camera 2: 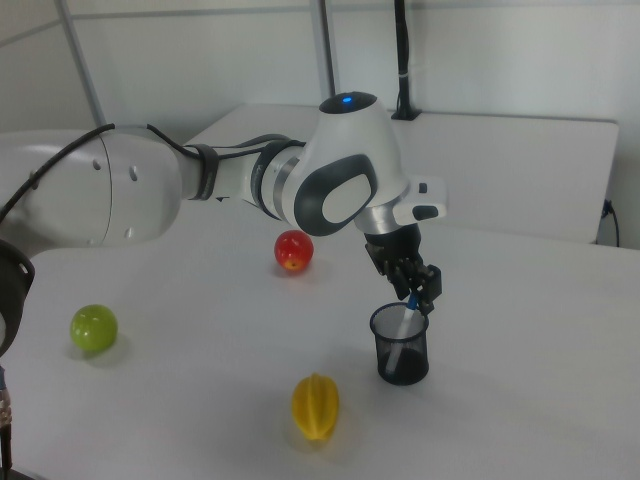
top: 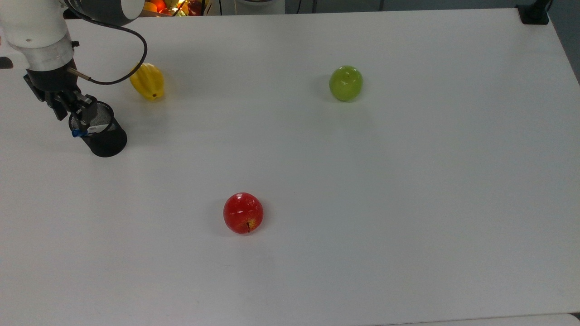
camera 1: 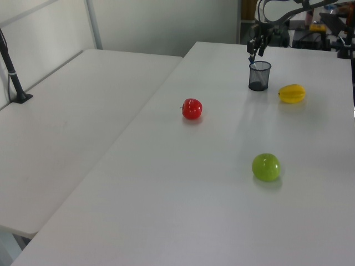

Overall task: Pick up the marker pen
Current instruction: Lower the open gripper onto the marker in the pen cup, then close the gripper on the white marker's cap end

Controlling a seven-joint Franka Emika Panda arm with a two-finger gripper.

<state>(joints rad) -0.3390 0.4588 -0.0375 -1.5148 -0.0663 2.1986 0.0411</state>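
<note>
Hovering at the cup [top: 105,138] rim, end effector [top: 78,118] with fingers part open, pen [top: 86,131] just below it leaning inside the cup, starfruit [top: 147,81] near, apples well apart on the worktop [top: 408,203]

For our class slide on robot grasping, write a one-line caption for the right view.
Panda gripper poised over the marker pen standing in a black mesh cup, fruit scattered on the white table.

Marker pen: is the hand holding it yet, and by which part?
Not yet, by no part. The hand is at the blue cap end of the marker pen, which leans in the black mesh pen cup; a closed hold isn't visible.
</note>
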